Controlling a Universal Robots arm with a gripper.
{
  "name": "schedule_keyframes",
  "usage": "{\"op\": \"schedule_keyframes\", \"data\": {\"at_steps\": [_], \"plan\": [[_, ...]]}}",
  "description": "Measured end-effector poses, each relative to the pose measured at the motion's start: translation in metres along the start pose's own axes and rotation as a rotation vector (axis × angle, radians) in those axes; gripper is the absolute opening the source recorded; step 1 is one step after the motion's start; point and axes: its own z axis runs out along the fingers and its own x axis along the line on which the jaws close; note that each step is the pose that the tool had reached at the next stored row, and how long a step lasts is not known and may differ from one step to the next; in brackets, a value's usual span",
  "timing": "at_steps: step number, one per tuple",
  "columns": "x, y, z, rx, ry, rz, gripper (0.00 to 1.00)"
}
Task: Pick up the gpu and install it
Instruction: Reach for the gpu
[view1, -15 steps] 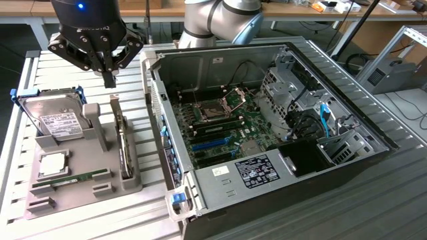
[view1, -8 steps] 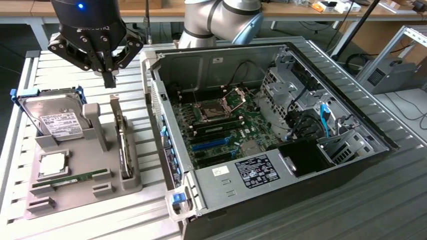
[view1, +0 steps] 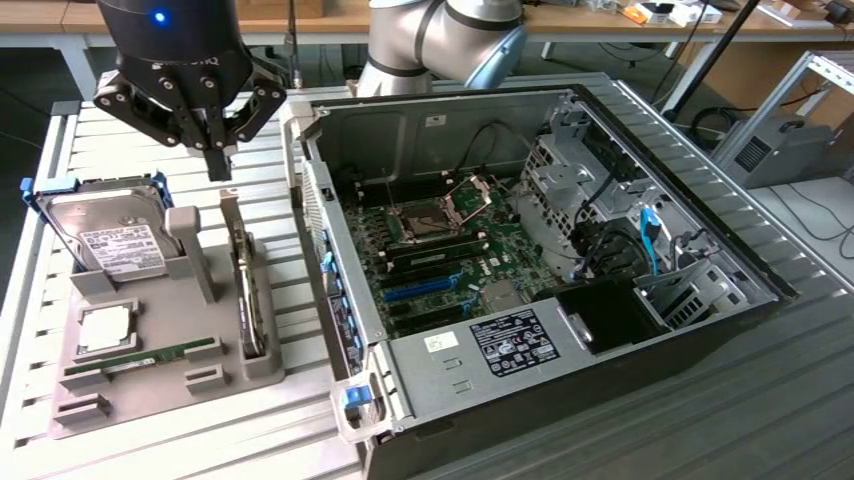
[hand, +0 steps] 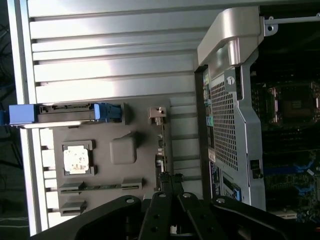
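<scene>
The gpu (view1: 242, 285) stands on edge in a slot of the grey holder tray (view1: 174, 395), a thin dark card with its silver bracket end toward the back. My gripper (view1: 220, 168) hangs above the card's nearer part, fingers pressed together and shut on nothing. In the wrist view the gpu (hand: 160, 150) is an edge-on strip with its bracket (hand: 156, 114) beyond it, and my gripper (hand: 168, 181) sits directly over the strip's near end. The open computer case (view1: 534, 250) lies at the exterior view's right, with the blue expansion slot (view1: 427, 288) on its motherboard.
On the tray (hand: 145, 170) a silver hard drive (view1: 114, 235) with blue rails leans at the back, with a CPU (view1: 107, 328) and a green memory stick (view1: 140, 357) in front. The case's perforated wall (hand: 225, 125) rises close beside the tray. A ribbed metal table (view1: 80, 150) carries everything.
</scene>
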Motion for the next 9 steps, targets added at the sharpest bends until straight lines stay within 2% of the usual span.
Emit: {"op": "schedule_keyframes", "data": {"at_steps": [2, 7, 9], "plan": [[0.0, -0.0036, -0.0001, 0.0, -0.0001, 0.0, 0.11], [0.001, -0.0224, -0.001, -0.0001, -0.0001, 0.0, 0.11], [0.003, -0.0241, -0.0011, 0.0, -0.0001, 0.0, 0.11]]}}
